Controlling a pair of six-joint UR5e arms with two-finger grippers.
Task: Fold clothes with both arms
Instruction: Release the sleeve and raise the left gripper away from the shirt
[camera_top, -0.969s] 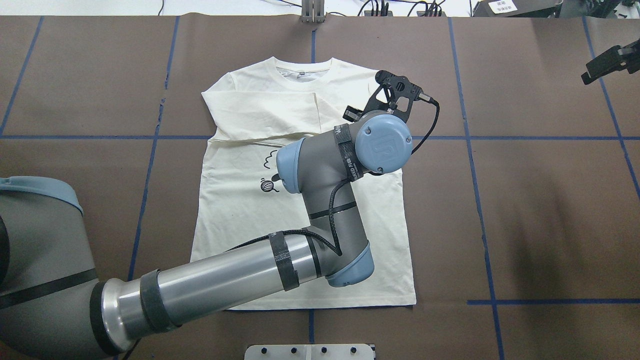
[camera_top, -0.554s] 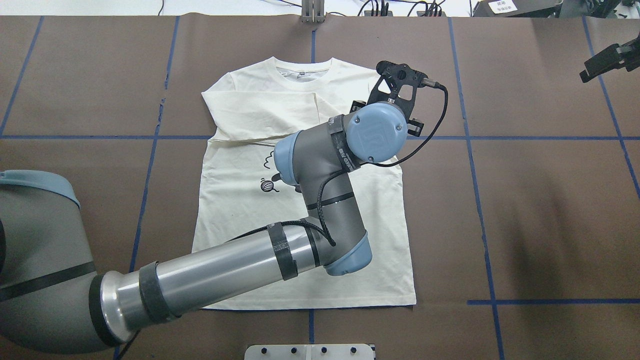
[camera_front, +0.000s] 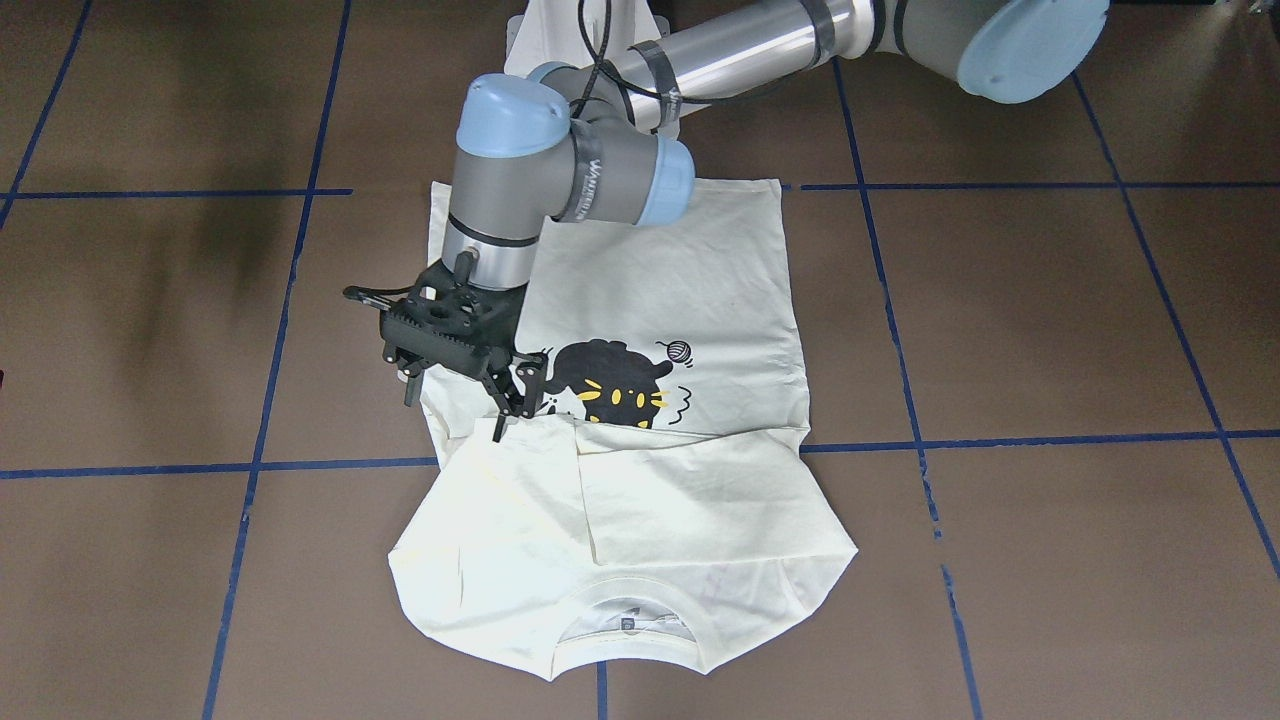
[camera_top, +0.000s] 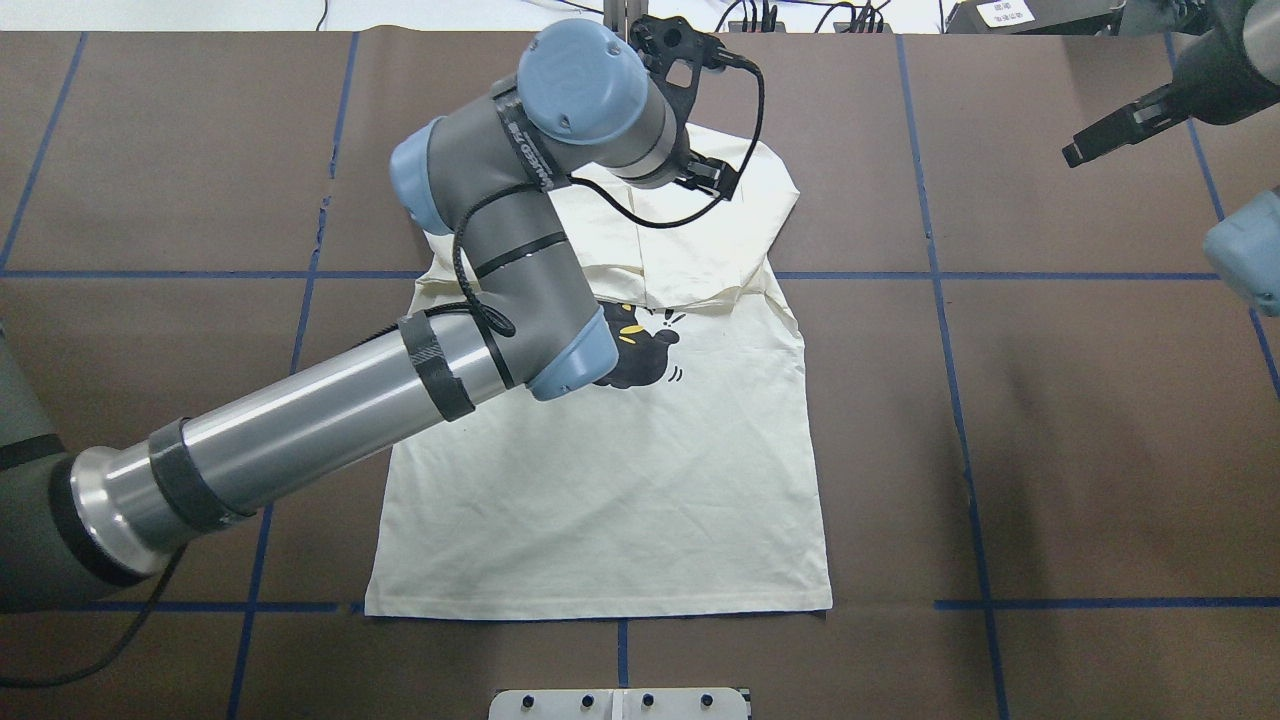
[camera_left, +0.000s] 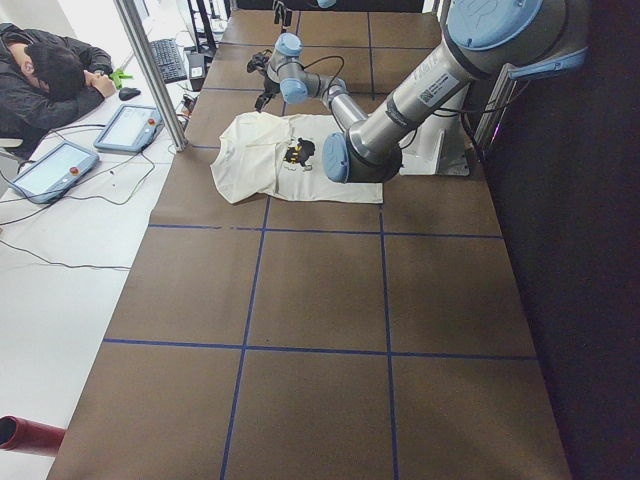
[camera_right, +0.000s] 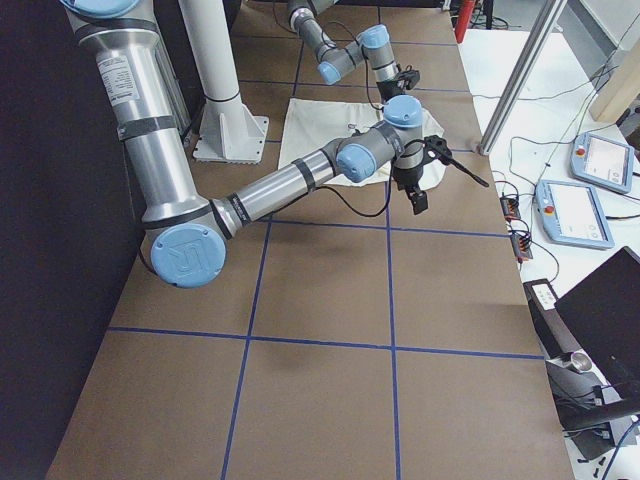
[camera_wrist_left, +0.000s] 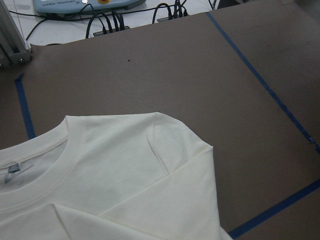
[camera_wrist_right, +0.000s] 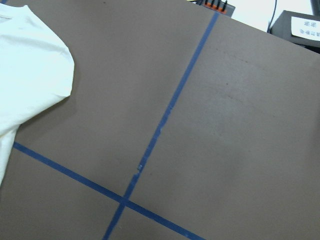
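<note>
Showing a cream-white shirt (camera_front: 650, 290) lying flat near the middle of the brown worktop (camera_front: 1000, 320), with its neckline (camera_front: 625, 625) toward the operators' edge and its hem toward the robot's edge.

Since the overhead picture taken a moment earlier, the left arm (camera_top: 300, 440) has swung its wrist away from the shirt's shoulder on the robot's right. The wrist now rises over the neckline end, and the forearm crosses the shirt's other side. The black cat print (camera_front: 610, 385) with yellow eyes, hidden by the arm before, is uncovered. The sleeve (camera_front: 510, 480) on the robot's right lies folded across the chest. It meets the other folded sleeve near the middle and covers the top of the cat. The right arm (camera_top: 1245, 255) reaches further in than before, at the corner of the operators' edge on the robot's right.

The left hand (camera_front: 455, 400) is released, fingers spread wide, holding nothing. It hangs over the shirt's edge on the robot's right, well clear of the cloth. The right hand (camera_top: 1100, 140) is well apart from the shirt, over bare worktop, fingers apart and empty.
</note>
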